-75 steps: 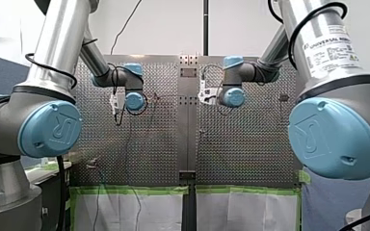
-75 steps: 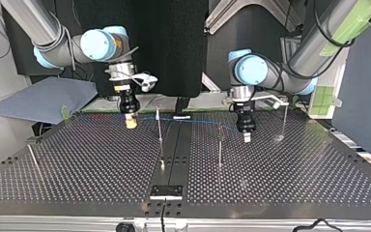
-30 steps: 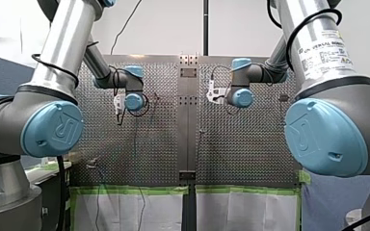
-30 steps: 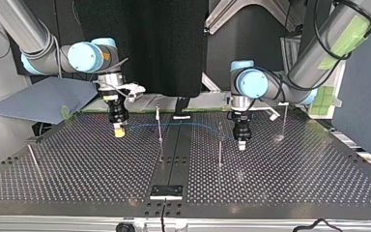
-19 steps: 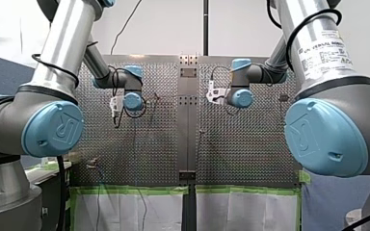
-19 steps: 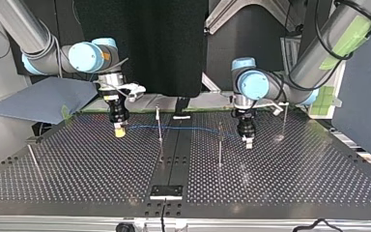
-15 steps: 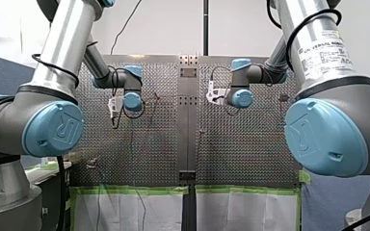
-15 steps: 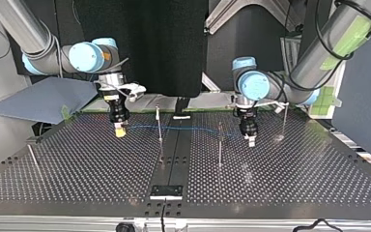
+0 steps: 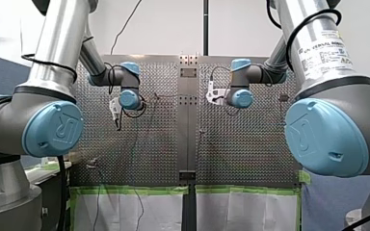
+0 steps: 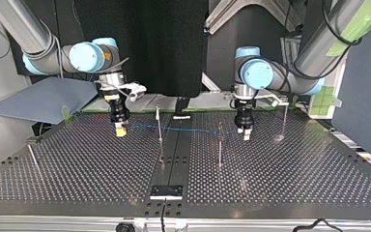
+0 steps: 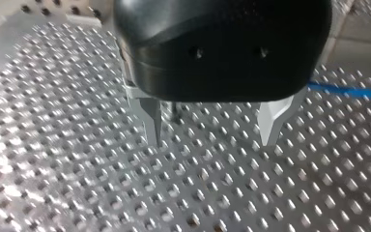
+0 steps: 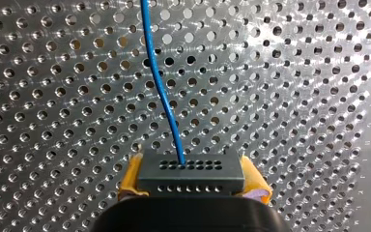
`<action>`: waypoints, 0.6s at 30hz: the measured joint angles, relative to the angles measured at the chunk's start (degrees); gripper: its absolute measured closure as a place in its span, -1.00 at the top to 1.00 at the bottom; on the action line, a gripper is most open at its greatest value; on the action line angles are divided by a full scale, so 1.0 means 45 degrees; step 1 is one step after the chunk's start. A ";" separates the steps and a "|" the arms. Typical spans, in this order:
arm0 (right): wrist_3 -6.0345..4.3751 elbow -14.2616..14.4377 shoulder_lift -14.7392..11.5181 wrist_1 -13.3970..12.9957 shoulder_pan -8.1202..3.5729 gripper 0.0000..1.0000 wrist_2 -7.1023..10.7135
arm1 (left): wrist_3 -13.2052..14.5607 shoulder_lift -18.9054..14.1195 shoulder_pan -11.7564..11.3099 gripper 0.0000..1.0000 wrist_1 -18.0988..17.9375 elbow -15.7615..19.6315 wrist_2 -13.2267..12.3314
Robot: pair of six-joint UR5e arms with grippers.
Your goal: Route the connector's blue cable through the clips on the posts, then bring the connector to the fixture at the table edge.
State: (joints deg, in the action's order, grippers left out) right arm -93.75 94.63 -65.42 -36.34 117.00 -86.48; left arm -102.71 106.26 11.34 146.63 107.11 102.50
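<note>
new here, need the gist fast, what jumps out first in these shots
A blue cable stretched across the top view's middle, past two upright posts. My right tool grips the grey connector at its end between yellow pads; my left tool hangs open over the holed table.

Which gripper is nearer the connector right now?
Right. My right gripper is shut on the connector, which sits between its yellow pads. My left gripper, open, is apart from it, farther along the blue cable.
</note>
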 joint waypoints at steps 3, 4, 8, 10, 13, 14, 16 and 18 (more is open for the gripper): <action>0.0006 -0.0001 0.0002 0.0018 0.0003 -1.00 -0.0001 | -0.0328 -0.0191 0.0007 1.00 -0.0018 0.0057 -0.0328; 0.0006 -0.0001 0.0004 0.0021 0.0005 -1.00 -0.0001 | -0.0460 -0.0246 0.0015 1.00 -0.0017 0.0068 -0.0460; 0.0003 0.0001 0.0009 0.0030 0.0020 -1.00 -0.0001 | -0.0932 -0.0327 -0.0023 1.00 0.0081 0.0116 -0.0933; 0.0003 0.0005 0.0010 0.0043 0.0022 -1.00 -0.0001 | -0.1193 -0.0340 -0.0067 1.00 0.0168 0.0197 -0.1192; 0.0000 0.0007 0.0011 0.0063 0.0024 -1.00 -0.0002 | -0.1512 -0.0352 -0.0089 1.00 0.0265 0.0319 -0.1512; -0.0003 0.0008 0.0012 0.0067 0.0031 -1.00 -0.0002 | -0.1639 -0.0364 -0.0081 1.00 0.0296 0.0377 -0.1640; -0.0006 0.0006 0.0012 0.0074 0.0039 -1.00 -0.0003 | -0.1862 -0.0438 -0.0072 1.00 0.0327 0.0515 -0.1863; -0.0009 0.0005 0.0012 0.0080 0.0040 -1.00 -0.0001 | -0.2071 -0.0576 -0.0084 1.00 0.0330 0.0673 -0.2070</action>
State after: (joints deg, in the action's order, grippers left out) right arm -93.79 94.65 -65.36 -35.98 117.18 -86.49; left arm -112.03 103.67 10.97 148.12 110.13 93.18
